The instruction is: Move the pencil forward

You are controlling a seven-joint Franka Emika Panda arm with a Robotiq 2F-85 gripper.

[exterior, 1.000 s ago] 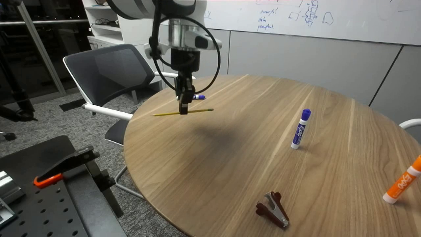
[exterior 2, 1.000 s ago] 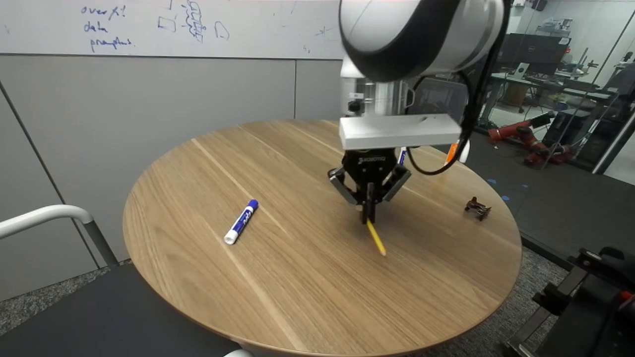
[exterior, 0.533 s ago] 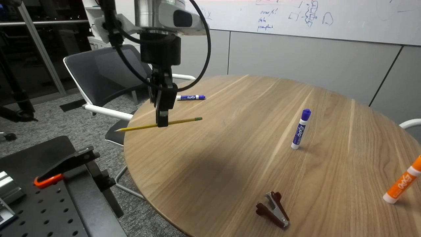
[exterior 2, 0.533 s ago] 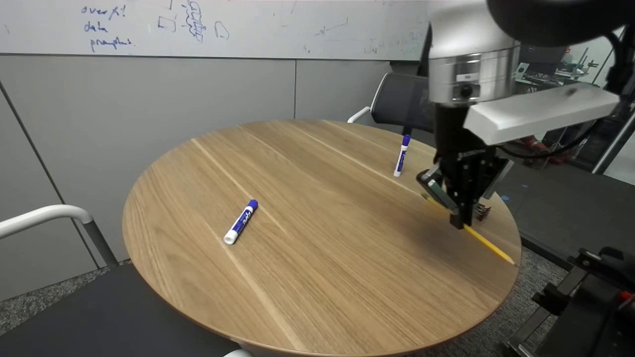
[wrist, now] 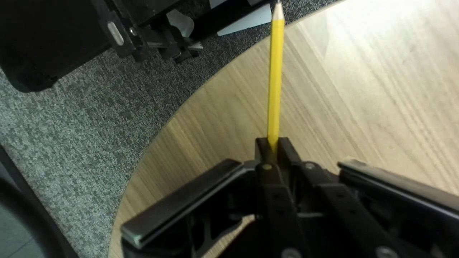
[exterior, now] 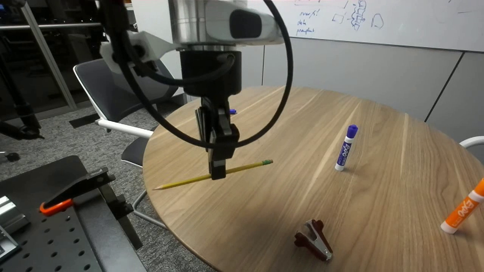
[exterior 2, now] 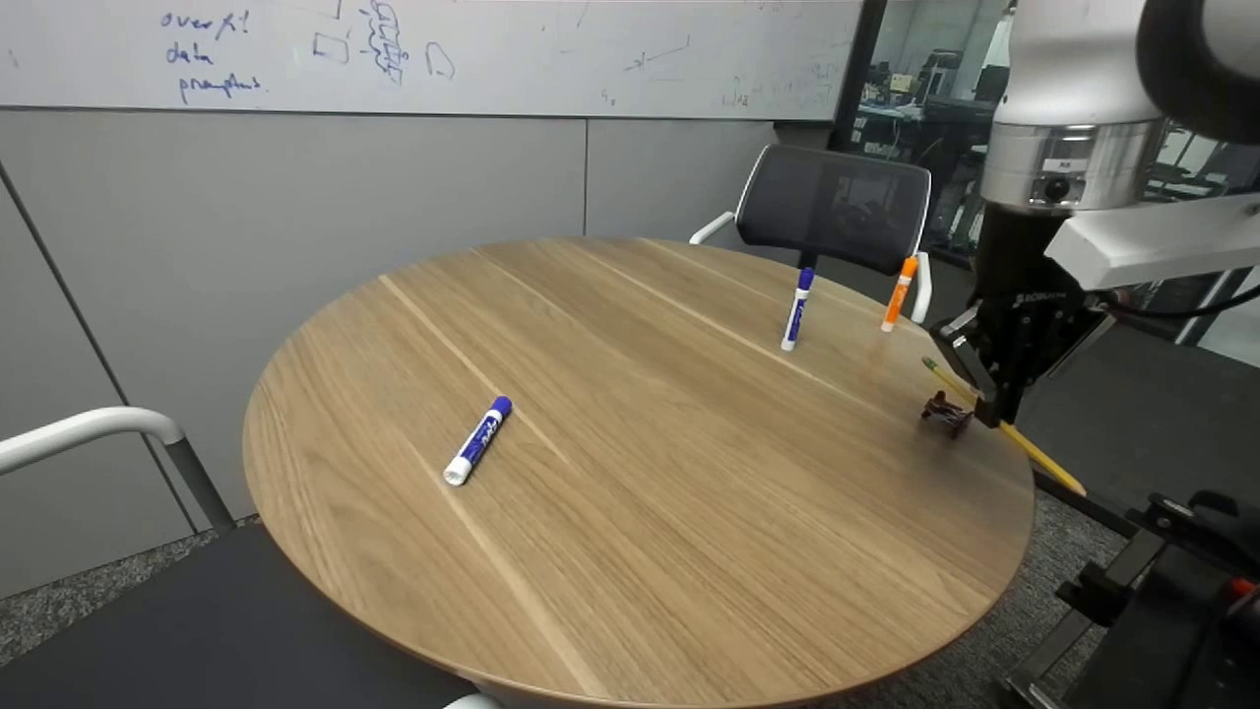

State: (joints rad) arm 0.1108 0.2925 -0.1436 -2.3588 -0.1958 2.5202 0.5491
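Clearly, the claw (wrist: 273, 150) has hold of the pencil (wrist: 275, 77): its fingers (wrist: 289, 152) are drawn together against the yellow shaft from either side, gripping it partway along its length. In both exterior views the pencil is held up off the bench (exterior 2: 610, 551), with the sharpened tip out to one side and the green-banded end to the other. In the wrist view that tip reaches past the edge of the bench, with grey carpet (wrist: 82, 107) behind it. Pale lettering (exterior 2: 1041, 297) on the black body of the claw seems to read ROBOTIQ in an exterior view, though it is small and soft.

On the bench a blue marker (exterior: 344, 151) stands on end, cap up, with EXPO running along its label. An orange marker (exterior: 462, 211), also on end, bears EXPO in white. Another blue marker (exterior 2: 477, 440) lies flat, well apart from these; its label is too small to read. A brown staple remover (exterior: 315, 241) rests on the bench, touching neither claw nor pencil.

On the whiteboard (exterior 2: 492, 59), in blue handwriting, "data" is legible below a word that looks like "overfit"; the third line starts with "pr" and its ending is unclear. Sketched boxes and a tangle of loops sit beside the words.
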